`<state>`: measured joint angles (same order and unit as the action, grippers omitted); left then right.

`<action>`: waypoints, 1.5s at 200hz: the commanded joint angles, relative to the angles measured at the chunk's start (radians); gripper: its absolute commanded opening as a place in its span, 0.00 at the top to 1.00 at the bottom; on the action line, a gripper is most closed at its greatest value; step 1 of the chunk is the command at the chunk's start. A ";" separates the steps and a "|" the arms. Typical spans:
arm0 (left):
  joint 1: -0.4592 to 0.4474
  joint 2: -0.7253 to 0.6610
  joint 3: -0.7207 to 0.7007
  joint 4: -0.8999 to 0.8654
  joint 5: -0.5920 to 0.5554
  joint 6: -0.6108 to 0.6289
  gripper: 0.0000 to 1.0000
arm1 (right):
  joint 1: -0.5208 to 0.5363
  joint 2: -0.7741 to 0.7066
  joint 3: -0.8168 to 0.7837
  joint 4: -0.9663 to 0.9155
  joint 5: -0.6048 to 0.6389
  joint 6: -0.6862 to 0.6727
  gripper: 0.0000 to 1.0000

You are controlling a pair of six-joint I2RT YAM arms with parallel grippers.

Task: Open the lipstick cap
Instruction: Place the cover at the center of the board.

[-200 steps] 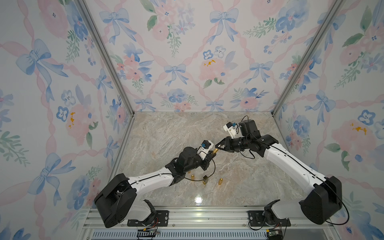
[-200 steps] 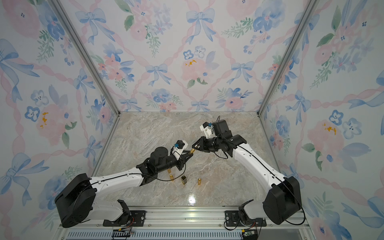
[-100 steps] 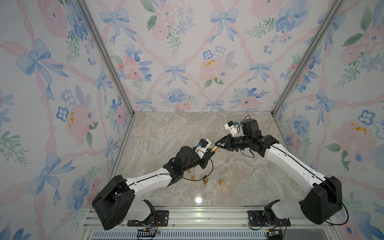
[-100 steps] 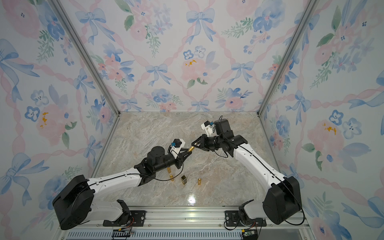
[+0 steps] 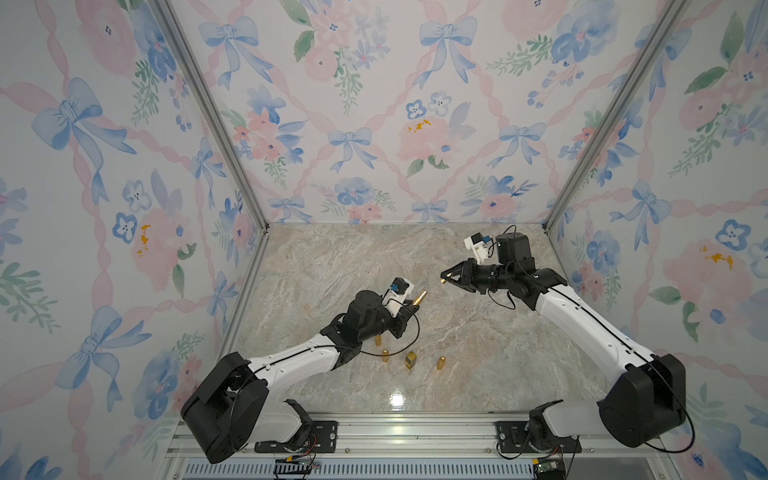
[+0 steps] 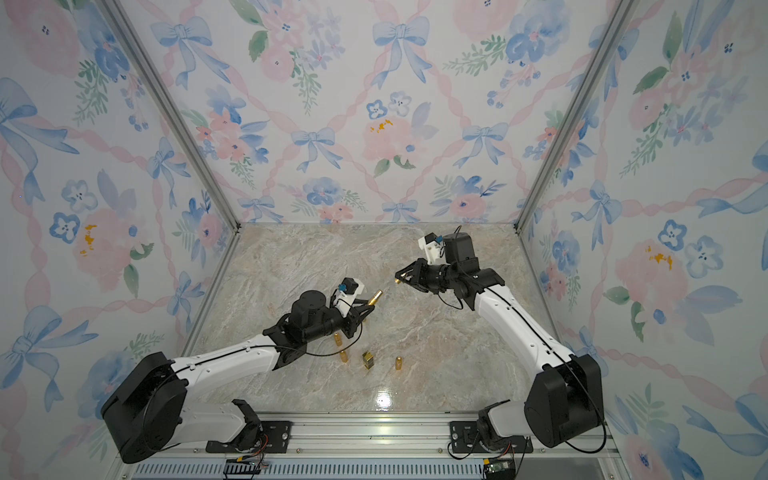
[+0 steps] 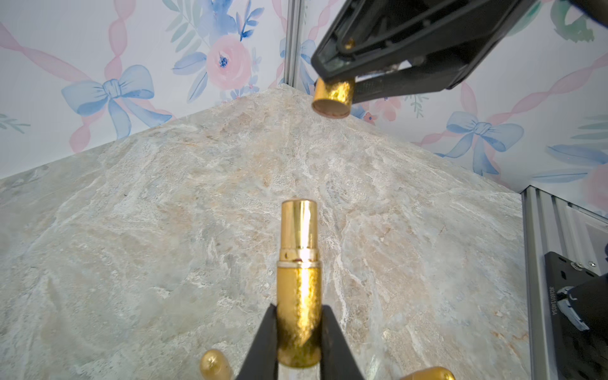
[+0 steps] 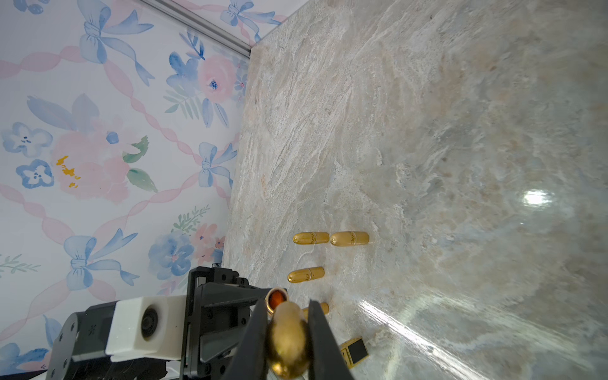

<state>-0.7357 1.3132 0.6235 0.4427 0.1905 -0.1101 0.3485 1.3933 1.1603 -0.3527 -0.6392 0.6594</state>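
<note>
Lipstick cap (image 7: 332, 97) is off the lipstick body (image 7: 298, 296); both are held clear of the desk (image 5: 478, 332).
Left jaws are clenched on the textured gold base of the body, with its smooth inner tube pointing toward the right arm. Right jaws are clenched on the gold cap, open end facing the body. Both top views show a plain gap between the two parts. Other gold lipsticks (image 5: 440, 363) and a square gold case (image 5: 410, 360) sit on the desk near the left arm.

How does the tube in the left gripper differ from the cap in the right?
Tube is long, stepped, with a shiny inner sleeve; cap is short and hollow. Tube sits in the left gripper, cap in the right gripper. Both gold, clamped, off the table, apart.
</note>
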 commanded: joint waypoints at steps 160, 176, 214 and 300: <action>0.076 0.075 0.113 0.028 -0.124 -0.050 1.00 | 0.124 0.520 0.161 0.104 0.600 -0.248 0.84; 0.080 0.083 0.110 0.041 -0.128 -0.056 1.00 | 0.133 0.558 0.182 0.101 0.626 -0.261 0.84; 0.088 0.085 0.096 0.065 -0.147 -0.065 1.00 | 0.149 0.616 0.211 0.087 0.676 -0.295 0.84; 0.096 0.074 0.068 0.097 -0.164 -0.076 1.00 | 0.176 0.670 0.233 0.083 0.720 -0.335 0.84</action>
<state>-0.6464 1.3880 0.7078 0.5034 0.0395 -0.1699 0.5076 2.0300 1.3712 -0.2707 0.0502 0.3489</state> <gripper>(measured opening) 0.203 0.195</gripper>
